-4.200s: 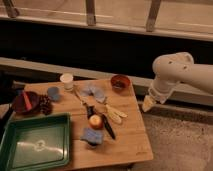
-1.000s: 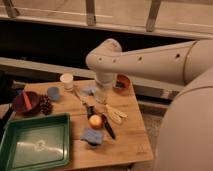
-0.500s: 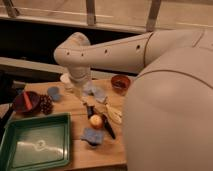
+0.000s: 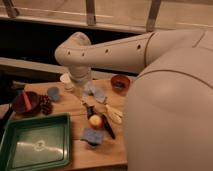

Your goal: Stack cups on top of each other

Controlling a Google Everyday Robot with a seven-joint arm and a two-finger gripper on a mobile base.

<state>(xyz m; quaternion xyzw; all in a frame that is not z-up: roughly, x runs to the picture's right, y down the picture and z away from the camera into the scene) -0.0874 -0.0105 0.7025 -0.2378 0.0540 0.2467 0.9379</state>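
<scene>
The white tapered cup (image 4: 65, 80) stands upright at the back left of the wooden table (image 4: 70, 107), partly hidden by my arm. The shorter blue-grey cup (image 4: 53, 93) stands to its front left, apart from it. My arm reaches in from the right across the table, and its end points down. My gripper (image 4: 78, 90) is high over the table just to the right of the white cup, close beside it. I cannot tell whether it touches the cup.
A reddish-brown bowl (image 4: 120, 82) sits at the back right. Flat blue sponge-like pieces lie at the middle (image 4: 95, 92) and front (image 4: 92, 135). An orange fruit (image 4: 95, 120), a banana (image 4: 115, 114), a dark red bowl (image 4: 25, 102) and a green tray (image 4: 35, 145) are also here.
My arm has swung from the right of the table leftward across it. The gripper has moved beside the white cup. The cups have not moved.
</scene>
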